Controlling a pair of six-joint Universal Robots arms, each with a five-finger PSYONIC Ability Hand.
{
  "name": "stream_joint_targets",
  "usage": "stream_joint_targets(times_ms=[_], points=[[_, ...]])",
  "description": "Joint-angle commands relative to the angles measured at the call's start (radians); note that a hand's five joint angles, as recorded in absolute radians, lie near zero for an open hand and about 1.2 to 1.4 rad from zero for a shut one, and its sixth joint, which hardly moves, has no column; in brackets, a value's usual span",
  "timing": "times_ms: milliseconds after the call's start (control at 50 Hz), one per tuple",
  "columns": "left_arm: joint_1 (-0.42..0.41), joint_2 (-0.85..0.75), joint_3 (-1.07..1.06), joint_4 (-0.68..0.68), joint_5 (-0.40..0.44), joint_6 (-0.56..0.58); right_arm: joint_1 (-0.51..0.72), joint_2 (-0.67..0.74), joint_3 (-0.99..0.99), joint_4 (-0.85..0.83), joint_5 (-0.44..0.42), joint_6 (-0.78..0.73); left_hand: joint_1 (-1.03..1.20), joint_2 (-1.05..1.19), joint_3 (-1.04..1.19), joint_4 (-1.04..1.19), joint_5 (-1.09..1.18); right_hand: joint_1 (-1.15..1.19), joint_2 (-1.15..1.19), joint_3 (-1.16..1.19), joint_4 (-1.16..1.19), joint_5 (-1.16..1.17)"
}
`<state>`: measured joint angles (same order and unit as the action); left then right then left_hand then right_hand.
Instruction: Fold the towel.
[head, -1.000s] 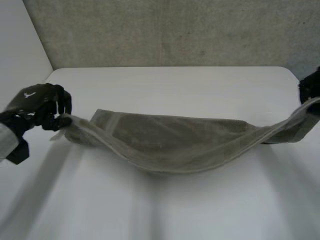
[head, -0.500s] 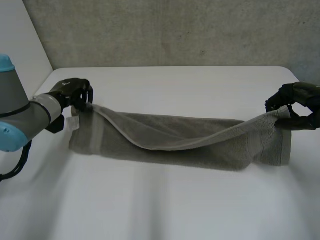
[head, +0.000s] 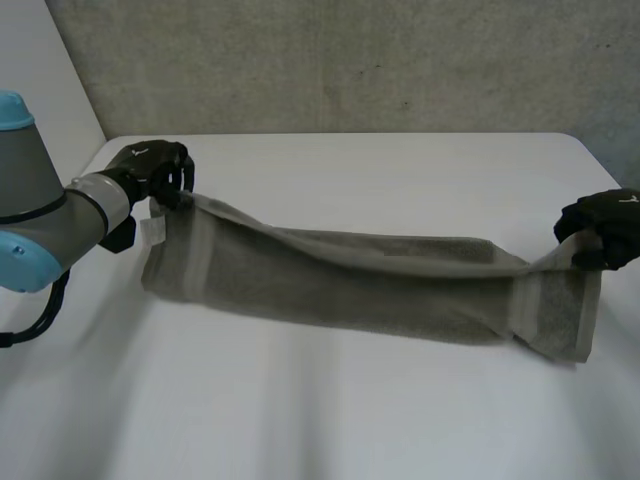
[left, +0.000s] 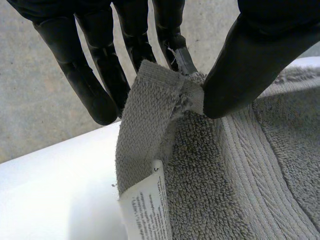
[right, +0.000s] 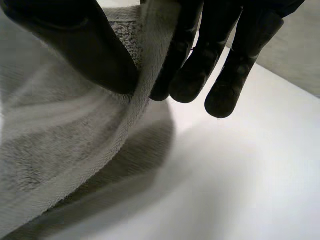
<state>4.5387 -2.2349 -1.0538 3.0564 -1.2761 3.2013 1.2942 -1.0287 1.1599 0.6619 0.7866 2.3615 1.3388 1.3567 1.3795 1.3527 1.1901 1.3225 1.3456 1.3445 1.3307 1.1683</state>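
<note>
A grey towel lies folded lengthwise across the white table, its top layer lifted at both ends. My left hand pinches the towel's far left corner between thumb and fingers; a white label hangs below that corner. At the table's right edge my right hand pinches the towel's far right corner between thumb and fingers. The top layer sags between the two hands.
A grey wall rises behind the table's far edge. Bare table lies in front of the towel and behind it. The table's rounded left corner is beside my left hand.
Both hands have carried the towel's upper edge away from me and lower. The top layer now lies over the bottom layer, and the towel is stretched flatter.
</note>
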Motion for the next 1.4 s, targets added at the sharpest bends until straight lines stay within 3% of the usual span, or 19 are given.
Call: stream_joint_targets(times_ms=[20, 300, 720, 760, 820, 840, 860, 880, 920, 980, 1060, 1220, 1320, 1400], points=[[0.000, -0.055, 0.030, 0.002, -0.042, 0.005, 0.013, 0.001, 0.053, -0.065, 0.039, 0.036, 0.057, 0.040, 0.017, 0.044, 0.032, 0.074, 0.051, 0.052, 0.066, 0.053], [-0.001, -0.210, 0.205, -0.002, -0.101, 0.005, 0.051, 0.009, 0.103, -0.326, 0.083, 0.301, 0.057, 0.040, 0.017, 0.044, 0.032, 0.074, 0.051, 0.052, 0.066, 0.053], [-0.023, -0.322, 0.261, 0.074, -0.105, 0.006, 0.140, 0.104, 0.069, -0.461, 0.229, 0.306, 0.057, 0.040, 0.017, 0.044, 0.032, 0.074, 0.051, 0.052, 0.066, 0.053], [-0.023, -0.330, 0.271, 0.073, -0.105, 0.023, 0.148, 0.105, 0.066, -0.510, 0.246, 0.303, -0.175, -0.193, -0.216, -0.189, -0.201, -0.007, -0.030, -0.029, -0.015, -0.027], [-0.026, -0.330, 0.274, 0.073, -0.105, 0.038, 0.155, 0.111, 0.054, -0.545, 0.267, 0.303, -0.330, -0.348, -0.370, -0.344, -0.355, -0.174, -0.197, -0.195, -0.182, -0.194], [-0.032, -0.330, 0.276, 0.073, -0.105, 0.054, 0.155, 0.111, 0.054, -0.545, 0.267, 0.303, -0.501, -0.519, -0.542, -0.515, -0.527, -0.175, -0.198, -0.197, -0.183, -0.195], [-0.038, -0.327, 0.278, 0.071, -0.103, 0.067, 0.162, 0.116, 0.041, -0.547, 0.278, 0.303, -0.724, -0.742, -0.764, -0.738, -0.750, -0.442, -0.465, -0.464, -0.450, -0.462], [-0.038, -0.327, 0.278, 0.071, -0.103, 0.068, 0.162, 0.116, 0.041, -0.547, 0.278, 0.303, -0.726, -0.744, -0.767, -0.740, -0.752, -0.445, -0.468, -0.467, -0.453, -0.465], [-0.046, -0.321, 0.275, 0.064, -0.103, 0.078, 0.178, 0.121, 0.020, -0.545, 0.310, 0.304, -1.056, -1.074, -1.097, -1.070, -1.082, -1.082, -1.105, -1.104, -1.090, -1.102], [-0.050, -0.315, 0.276, 0.030, -0.103, 0.078, 0.183, 0.110, 0.004, -0.542, 0.335, 0.308, -1.087, -1.105, -1.128, -1.101, -1.113, -1.148, -1.171, -1.170, -1.156, -1.168], [-0.053, -0.290, 0.274, -0.022, -0.103, 0.078, 0.194, 0.078, -0.011, -0.535, 0.335, 0.308, -1.084, -1.102, -1.125, -1.098, -1.110, -1.148, -1.171, -1.170, -1.156, -1.168], [-0.053, -0.104, 0.127, -0.102, -0.095, 0.071, 0.212, -0.157, 0.049, -0.461, 0.335, 0.305, -1.052, -1.070, -1.093, -1.066, -1.078, -1.148, -1.171, -1.170, -1.156, -1.168], [-0.041, 0.092, -0.121, -0.032, -0.088, 0.069, 0.221, -0.278, 0.214, -0.323, 0.323, 0.263, -1.046, -1.064, -1.087, -1.060, -1.072, -1.006, -1.029, -1.028, -1.014, -1.026], [-0.038, 0.175, -0.252, 0.038, -0.086, 0.069, 0.229, -0.301, 0.333, -0.341, 0.342, 0.165, -1.046, -1.064, -1.087, -1.060, -1.072, -0.997, -1.020, -1.019, -1.005, -1.017]])
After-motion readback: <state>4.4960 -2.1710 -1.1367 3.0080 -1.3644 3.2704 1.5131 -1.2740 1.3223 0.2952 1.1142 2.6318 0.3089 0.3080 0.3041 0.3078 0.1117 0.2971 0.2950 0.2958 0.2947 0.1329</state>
